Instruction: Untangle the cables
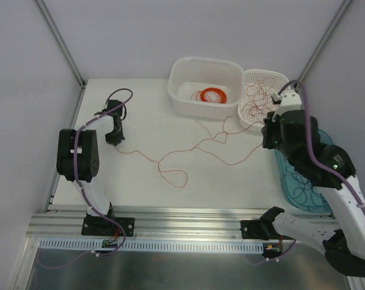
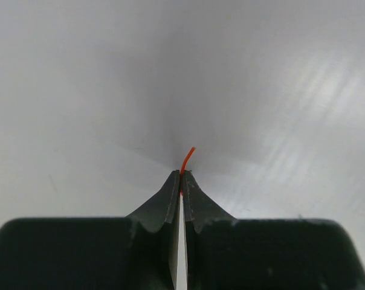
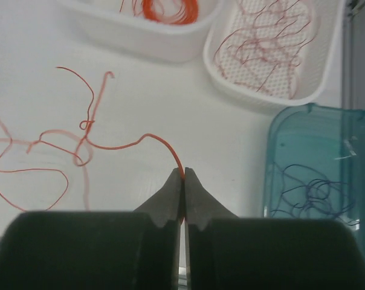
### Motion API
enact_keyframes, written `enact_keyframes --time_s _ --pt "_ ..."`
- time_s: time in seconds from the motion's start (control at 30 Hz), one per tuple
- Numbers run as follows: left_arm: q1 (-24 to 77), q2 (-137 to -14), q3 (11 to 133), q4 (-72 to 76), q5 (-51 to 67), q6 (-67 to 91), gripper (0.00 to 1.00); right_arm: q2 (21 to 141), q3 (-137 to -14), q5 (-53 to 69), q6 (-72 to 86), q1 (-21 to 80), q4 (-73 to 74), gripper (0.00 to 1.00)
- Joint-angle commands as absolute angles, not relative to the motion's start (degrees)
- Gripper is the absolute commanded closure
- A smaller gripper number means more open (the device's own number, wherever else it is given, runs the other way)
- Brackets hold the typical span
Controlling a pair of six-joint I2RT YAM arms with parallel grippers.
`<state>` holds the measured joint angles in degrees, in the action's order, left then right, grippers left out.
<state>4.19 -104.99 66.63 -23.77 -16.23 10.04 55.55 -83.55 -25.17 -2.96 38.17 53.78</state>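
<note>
Sprawling red cables (image 1: 214, 140), white table (image 1: 231, 188), grey walls (image 1: 140, 30)

I see a white table (image 1: 140, 115) carrying a white tub (image 1: 174, 90) and a mesh basket (image 1: 268, 74) just beside it at the far right, with a teal tray (image 1: 283, 175) nearer along the right edge. The cables (image 3: 113, 147), thin red strands, trail loosely across the middle.

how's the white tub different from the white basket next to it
The tub has solid walls; the basket is perforated all over. The tub looks larger than the basket. The tub holds a neat orange ring coil; the basket holds loose red strands. Both are white, open-topped and sit side by side at the back.
</note>
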Motion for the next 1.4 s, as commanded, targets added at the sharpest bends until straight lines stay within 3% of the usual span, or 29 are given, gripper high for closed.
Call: enact_keyframes --time_s 0.0,0.2,0.43,0.67,0.73,0.83,1.0,1.13,1.37 --pt "-1.0 -104.2 70.1 -28.5 -19.9 11.3 1.00 52.7 -89.0 -31.1 -11.0 36.2 60.8 0.99" --pt "-9.1 -104.8 74.7 -31.5 -17.8 13.6 1.00 48.5 -94.7 -32.4 -13.4 35.5 57.6 0.99" --pt "-10.9 -102.5 75.7 -32.2 -7.6 14.8 1.00 49.2 -93.5 -22.4 -11.9 35.5 55.7 0.99" --pt "-4.7 -94.8 70.3 -31.7 1.8 15.3 0.60 52.7 -90.7 -12.7 -9.8 35.5 52.9 0.99" --pt "-0.8 -91.6 69.5 -31.6 4.1 13.9 0.41 53.5 -89.8 -11.1 -9.5 35.5 52.5 0.99" --pt "5.7 -88.2 68.3 -31.5 6.4 11.4 0.27 54.1 -88.0 -9.6 -9.0 35.5 51.1 0.99" --pt "14.2 -83.5 65.7 -27.9 15.7 7.6 0.24 54.9 -86.3 -7.5 -7.7 35.5 50.0 0.99" --pt "26.7 -80.5 61.7 -19.5 16.9 0.6 0.23 55.2 -85.6 -6.0 -7.5 35.5 49.7 0.99" --pt "35.8 -84.5 58.0 -4.7 18.2 -8.6 0.24 55.0 -85.1 -3.9 -6.3 35.6 49.3 0.99"
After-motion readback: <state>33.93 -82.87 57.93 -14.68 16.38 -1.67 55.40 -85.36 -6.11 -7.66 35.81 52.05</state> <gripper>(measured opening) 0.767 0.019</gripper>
